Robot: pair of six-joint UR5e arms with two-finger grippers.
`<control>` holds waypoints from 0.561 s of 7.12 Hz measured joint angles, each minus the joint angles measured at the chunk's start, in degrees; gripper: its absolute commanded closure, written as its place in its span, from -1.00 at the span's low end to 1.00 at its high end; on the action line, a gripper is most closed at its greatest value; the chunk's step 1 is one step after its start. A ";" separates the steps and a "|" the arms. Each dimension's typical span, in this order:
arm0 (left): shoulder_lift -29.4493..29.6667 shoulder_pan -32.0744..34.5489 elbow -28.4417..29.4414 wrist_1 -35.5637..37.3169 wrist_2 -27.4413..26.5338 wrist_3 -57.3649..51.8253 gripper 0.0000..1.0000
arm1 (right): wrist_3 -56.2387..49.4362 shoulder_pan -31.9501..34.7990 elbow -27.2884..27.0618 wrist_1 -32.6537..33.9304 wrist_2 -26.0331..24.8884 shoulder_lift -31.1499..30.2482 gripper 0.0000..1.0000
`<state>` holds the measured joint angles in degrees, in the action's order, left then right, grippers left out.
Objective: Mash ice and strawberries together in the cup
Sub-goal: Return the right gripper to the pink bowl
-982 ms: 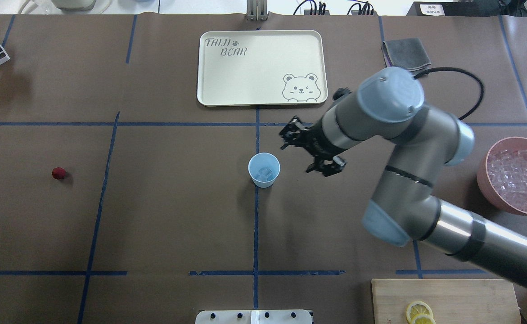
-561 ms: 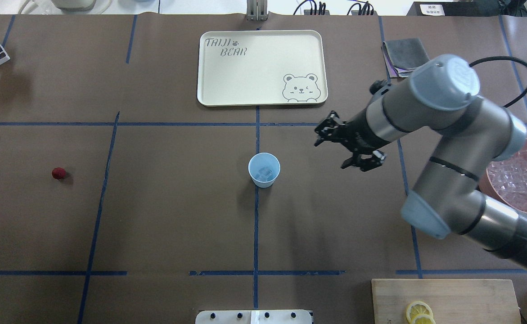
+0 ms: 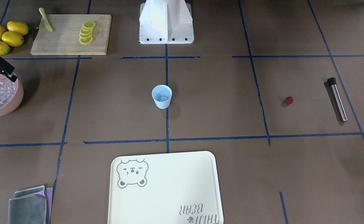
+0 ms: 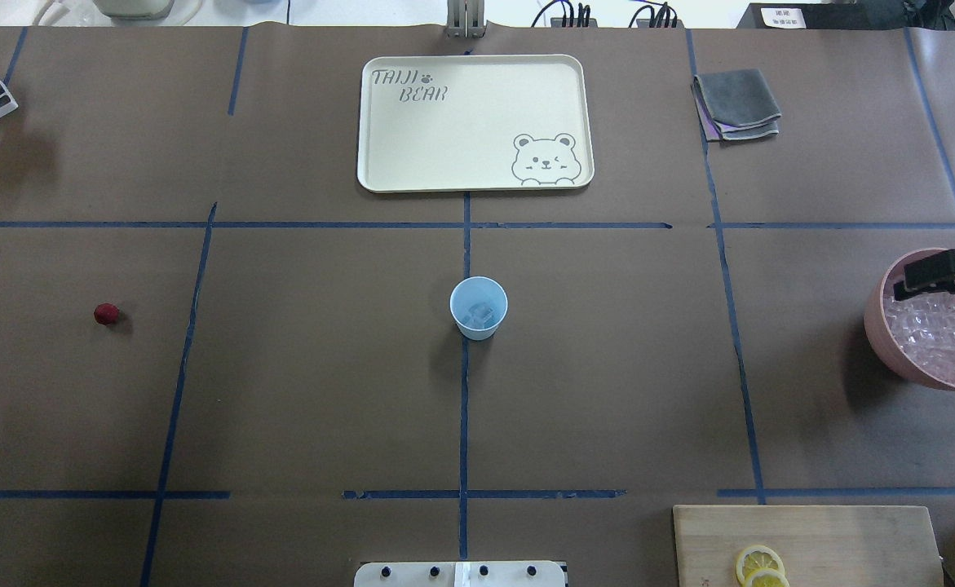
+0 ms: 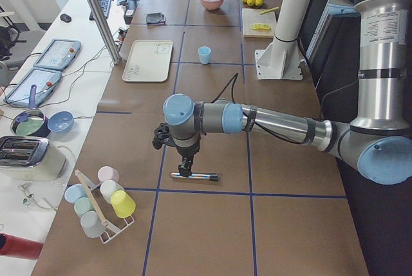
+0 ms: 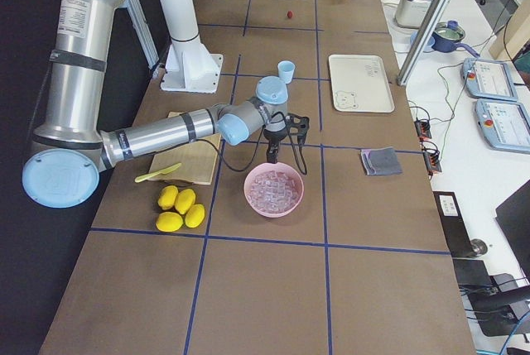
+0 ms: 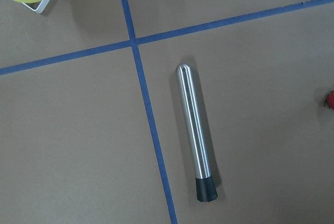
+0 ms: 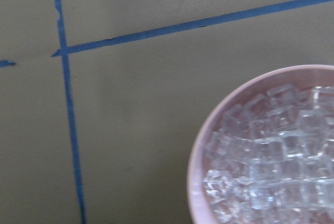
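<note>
The tapered pale-blue plastic cup, glassy ice cubes inside, stands mid-worktop, well apart from the right end effector, fingers spread over the pink bowl; the left end effector hangs open and empty above the steel muddler.

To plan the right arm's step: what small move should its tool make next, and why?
Probably lower the right tool into the bowl onto the ice. It looks open and hangs over the bowl's rim, and the cup holds only a little ice.
</note>
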<state>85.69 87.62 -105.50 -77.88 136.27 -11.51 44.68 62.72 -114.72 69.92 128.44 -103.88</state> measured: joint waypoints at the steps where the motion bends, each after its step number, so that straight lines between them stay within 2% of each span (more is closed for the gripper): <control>1: 0.00 0.00 0.23 -0.01 1.09 -0.01 -1.00 | -7.48 0.75 0.92 -0.03 -1.14 -2.43 -1.00; 4: -0.18 0.05 -0.22 0.00 2.93 0.08 -1.00 | -13.90 0.96 5.61 -0.09 -2.60 -3.13 -0.80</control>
<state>85.51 87.67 -105.72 -77.88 139.20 -11.43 30.78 63.68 -109.11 69.83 125.84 -107.02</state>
